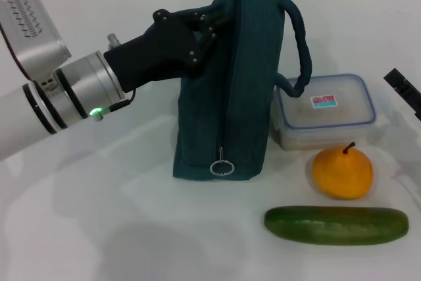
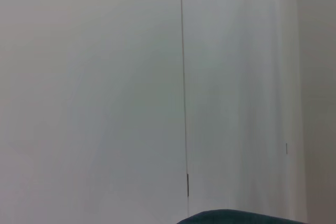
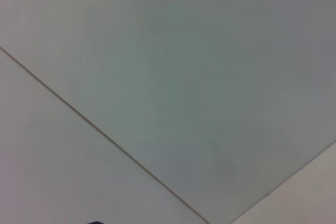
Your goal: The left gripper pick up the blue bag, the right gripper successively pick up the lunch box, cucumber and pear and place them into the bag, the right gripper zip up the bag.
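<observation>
Fabric blue bag (image 1: 227, 77) soft, upright mid-bench, zip closed | left gripper (image 1: 200, 34) pinching its top back corner | lunch box (image 1: 323, 108) rigid, smooth; take across sides | right gripper (image 1: 404, 90) at right edge, finger state unclear

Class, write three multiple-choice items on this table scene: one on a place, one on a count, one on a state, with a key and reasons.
1. Where is the pear?
A. between the lunch box and cucumber
B. inside the bag
C. left of the bag

2. How many food items lie outside the blue bag?
A. one
B. three
C. five

3. The bag is
A. lying flat
B. standing upright, the left gripper at its upper side
C. hanging in the air

Key: A, box behind it and cucumber in front; B, box, pear, cucumber; B, its base rests on the table.
</observation>
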Controlling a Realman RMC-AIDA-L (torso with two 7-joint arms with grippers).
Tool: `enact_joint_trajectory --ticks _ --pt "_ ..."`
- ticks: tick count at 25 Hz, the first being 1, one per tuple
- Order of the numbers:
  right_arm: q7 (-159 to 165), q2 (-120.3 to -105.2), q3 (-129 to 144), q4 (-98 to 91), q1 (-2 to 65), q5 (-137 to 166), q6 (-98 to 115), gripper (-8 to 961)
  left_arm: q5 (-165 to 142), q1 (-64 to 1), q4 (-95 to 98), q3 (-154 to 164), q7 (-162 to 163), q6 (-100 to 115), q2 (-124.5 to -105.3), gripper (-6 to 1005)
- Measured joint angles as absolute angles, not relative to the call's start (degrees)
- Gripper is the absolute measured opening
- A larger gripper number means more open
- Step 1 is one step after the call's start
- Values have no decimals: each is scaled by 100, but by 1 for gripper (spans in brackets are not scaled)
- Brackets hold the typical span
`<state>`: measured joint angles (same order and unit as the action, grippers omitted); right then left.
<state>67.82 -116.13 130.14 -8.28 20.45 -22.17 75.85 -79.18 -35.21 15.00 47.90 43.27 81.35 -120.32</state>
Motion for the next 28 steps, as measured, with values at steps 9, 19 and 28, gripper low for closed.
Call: enact_joint_trajectory --ticks 9,19,28 --pt "7089 -11618 13096 -865 2026 -2217 7504 838 -7923 -3542 1465 4798 4324 8138 -12032 39" --pt "7673 -11613 13105 -855 2036 -2221 7358 837 -7931 -3542 1466 4917 4324 8140 -12022 39" --pt "8168 -11592 13211 -826 2157 -2221 7259 837 -7882 -3500 1484 4957 4324 8290 -12014 39"
